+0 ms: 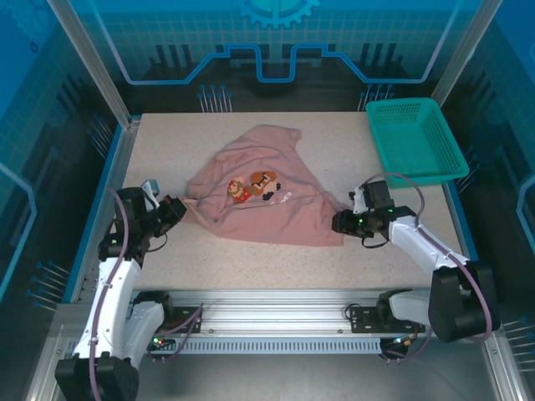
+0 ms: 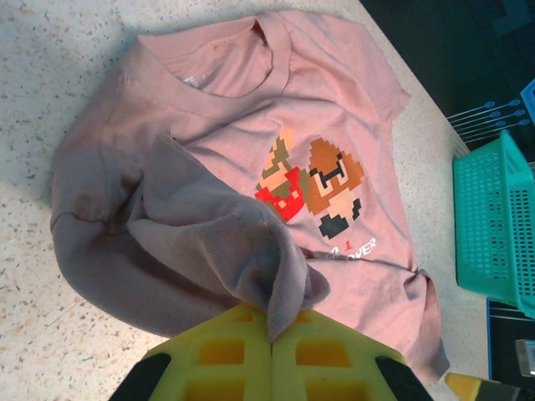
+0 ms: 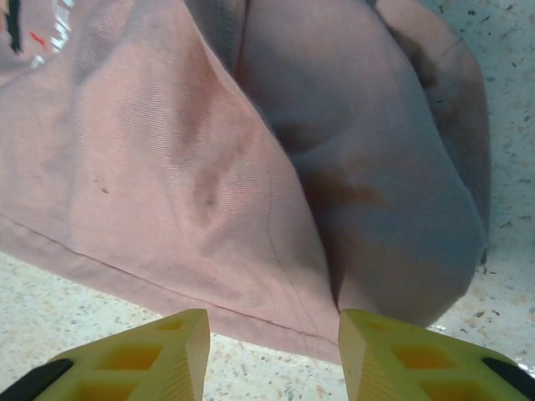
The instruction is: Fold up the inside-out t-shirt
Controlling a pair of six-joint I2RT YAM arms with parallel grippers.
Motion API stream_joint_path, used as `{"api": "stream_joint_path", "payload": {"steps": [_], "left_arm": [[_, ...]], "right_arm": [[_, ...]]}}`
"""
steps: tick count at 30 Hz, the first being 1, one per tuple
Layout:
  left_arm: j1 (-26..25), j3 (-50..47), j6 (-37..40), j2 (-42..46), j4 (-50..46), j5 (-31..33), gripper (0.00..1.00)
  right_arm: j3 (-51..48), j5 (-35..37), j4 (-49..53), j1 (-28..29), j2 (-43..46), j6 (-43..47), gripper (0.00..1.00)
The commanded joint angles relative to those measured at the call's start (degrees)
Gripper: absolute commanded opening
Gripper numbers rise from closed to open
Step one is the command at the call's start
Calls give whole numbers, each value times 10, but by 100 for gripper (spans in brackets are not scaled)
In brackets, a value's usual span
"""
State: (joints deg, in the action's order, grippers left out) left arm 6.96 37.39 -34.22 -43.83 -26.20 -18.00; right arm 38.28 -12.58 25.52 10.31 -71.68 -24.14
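One soft, light, floppy t-shirt [image 1: 266, 213], so we grab hems: left gripper [image 2: 272, 330] clamped on a bunched fold, right gripper [image 3: 274, 326] parted beside the bottom edge.

The t-shirt [image 1: 276, 209] is dusty salmon-pink, its pixel print [image 1: 255, 185] red, brown, black and tan. Upper right, the mesh basket [image 1: 415, 138] is teal; the tabletop [image 1: 251, 263] speckled beige.

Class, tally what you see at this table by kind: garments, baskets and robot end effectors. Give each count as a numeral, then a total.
T-shirts: 1, the pink t-shirt
Baskets: 1, the teal basket
End effectors: 2, the left end effector and the right end effector
Total: 4
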Motion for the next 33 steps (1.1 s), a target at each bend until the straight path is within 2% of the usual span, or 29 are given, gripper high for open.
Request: {"api": "stream_joint_path", "payload": {"steps": [1,3,14,16,19,23,28,33], "left_arm": [[-3,9,1,4,28,-17,0],[-3,14,5,-4,30,-18,0],[-3,8,4,-15,43,-17,0],[-3,11,4,-18,44,-18,0],[-3,14,5,-20,44,-18,0],[-3,22,10,-18,30,-7,0],[-2,30,6,-9,17,26,0],[13,55,10,-1,-8,57,0]], "right_arm": [[26,45,-1,13,-25,23,46],[43,62,-1,14,-43,36,46],[145,36,-3,18,-162,82,42],[161,16,-7,19,-186,81,34],[170,-3,-8,21,-207,78,13],[165,-21,3,21,-138,81,1],[174,-49,59,11,-27,89,0],[170,-87,98,-52,77,79,0]]}}
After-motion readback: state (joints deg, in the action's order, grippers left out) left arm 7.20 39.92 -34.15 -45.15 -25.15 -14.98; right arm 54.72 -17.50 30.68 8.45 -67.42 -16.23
